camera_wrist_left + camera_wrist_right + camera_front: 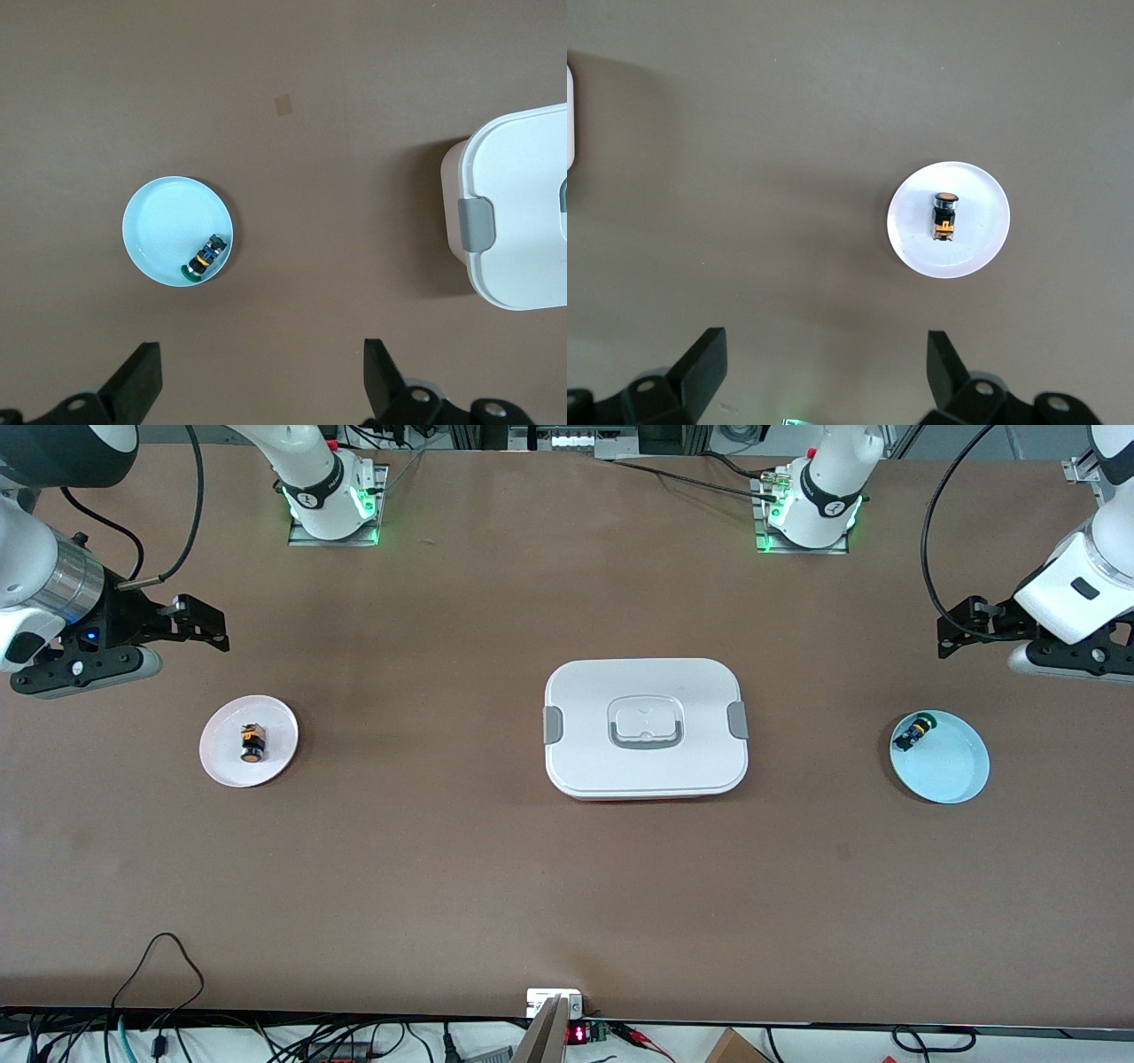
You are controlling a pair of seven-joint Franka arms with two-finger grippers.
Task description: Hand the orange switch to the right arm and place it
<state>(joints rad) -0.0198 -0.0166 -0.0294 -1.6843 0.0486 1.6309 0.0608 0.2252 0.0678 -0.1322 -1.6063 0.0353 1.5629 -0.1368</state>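
The orange switch (252, 742) lies on its side on a pale pink plate (276, 726) toward the right arm's end of the table. It also shows in the right wrist view (945, 215). My right gripper (205, 624) is open and empty, held up over bare table close to that plate; its fingertips (709, 350) stand wide apart. My left gripper (961, 627) is open and empty, up over bare table by the light blue plate (961, 766); its fingertips (146, 359) are spread.
A black switch with a green cap (912, 733) lies on the blue plate's edge, seen also in the left wrist view (204, 257). A white lidded box (585, 726) with grey clips sits at the table's middle. Cables run along the front edge.
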